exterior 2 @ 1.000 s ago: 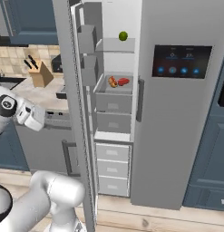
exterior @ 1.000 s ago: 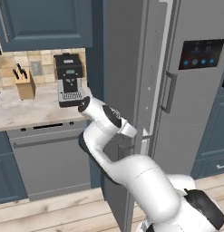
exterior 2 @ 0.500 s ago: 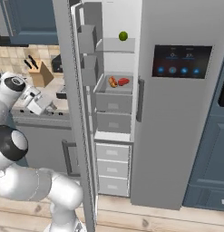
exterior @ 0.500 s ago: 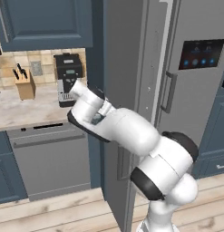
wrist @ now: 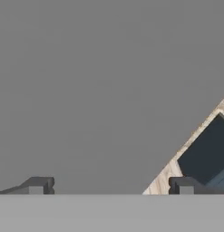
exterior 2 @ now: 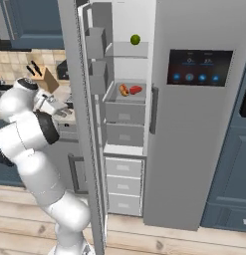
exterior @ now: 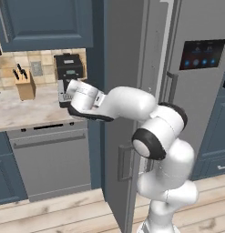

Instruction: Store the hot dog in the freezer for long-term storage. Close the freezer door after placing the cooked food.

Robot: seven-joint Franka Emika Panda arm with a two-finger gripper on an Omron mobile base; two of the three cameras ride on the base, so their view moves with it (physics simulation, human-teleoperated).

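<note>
Moved: since half a second ago my arm has swung further left, and the hand now sits out past the outer face of the freezer door (exterior: 125, 104), over the counter (exterior: 27, 111) edge.
Gripper: the gripper (wrist: 111, 186) shows two tips set wide apart with nothing between them, so it's spread open; in the left base view the fingers are tucked behind the wrist.
Hot dog: the hot dog (exterior 2: 124, 90) is in the freezer (exterior 2: 125, 107), in the upper drawer, just left of a red lumpy item (exterior 2: 136, 90).
Hidden: the door's grey face blocks most of my hand view; only a corner of wood floor (wrist: 177, 165) peeks out on the right.
Door: wide open.
Writing: the display panel (exterior 2: 199, 67) has small lit icons, too tiny to read.
Other: green fruit (exterior 2: 135, 39) on the top shelf.
</note>
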